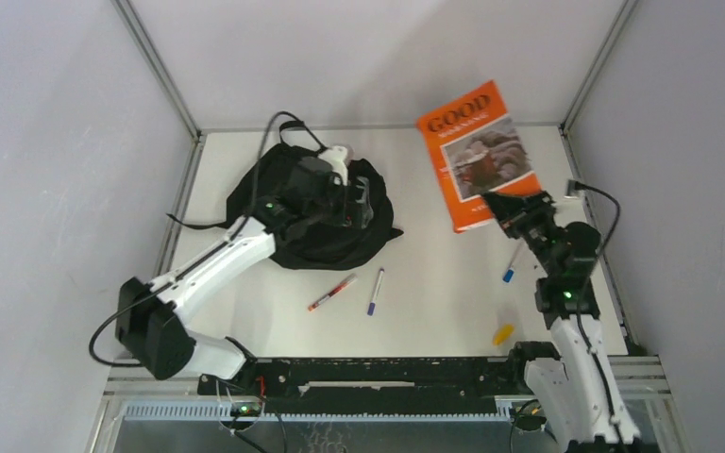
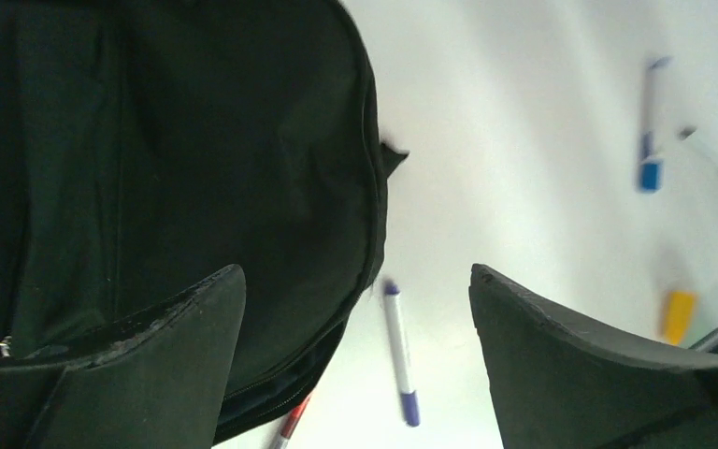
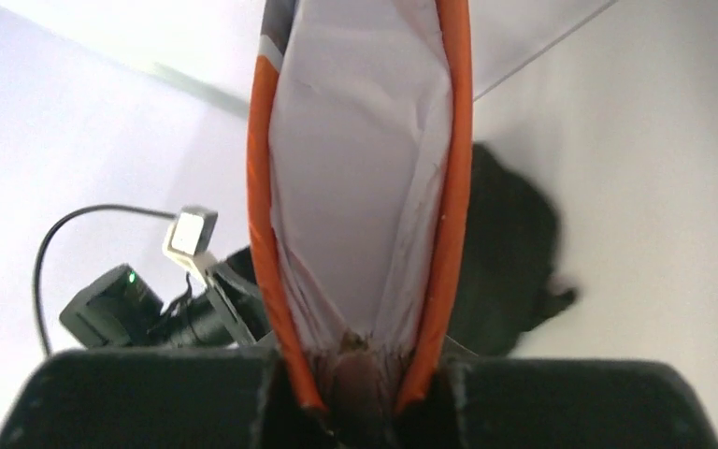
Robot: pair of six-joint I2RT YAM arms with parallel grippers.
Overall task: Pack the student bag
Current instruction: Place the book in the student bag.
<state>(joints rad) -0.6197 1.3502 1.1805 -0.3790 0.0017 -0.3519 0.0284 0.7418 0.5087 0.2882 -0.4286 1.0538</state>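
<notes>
The black student bag (image 1: 311, 217) lies flat at the left of the white table. My left gripper (image 1: 351, 195) hovers over its right part, open and empty. In the left wrist view the bag (image 2: 150, 159) fills the left side, and the gripper (image 2: 355, 318) has its jaws wide apart above the bag's zipped edge. My right gripper (image 1: 513, 209) is shut on the lower edge of an orange book (image 1: 477, 151) and holds it tilted up off the table. In the right wrist view the book (image 3: 365, 159) stands between the jaws of the gripper (image 3: 365, 388), with the bag (image 3: 509, 262) behind it.
A red pen (image 1: 332, 293) and a purple-capped pen (image 1: 375, 291) lie in front of the bag. A blue pen (image 1: 510, 265) and a small yellow item (image 1: 502, 333) lie near the right arm. Metal frame rails border the table at left, back and right.
</notes>
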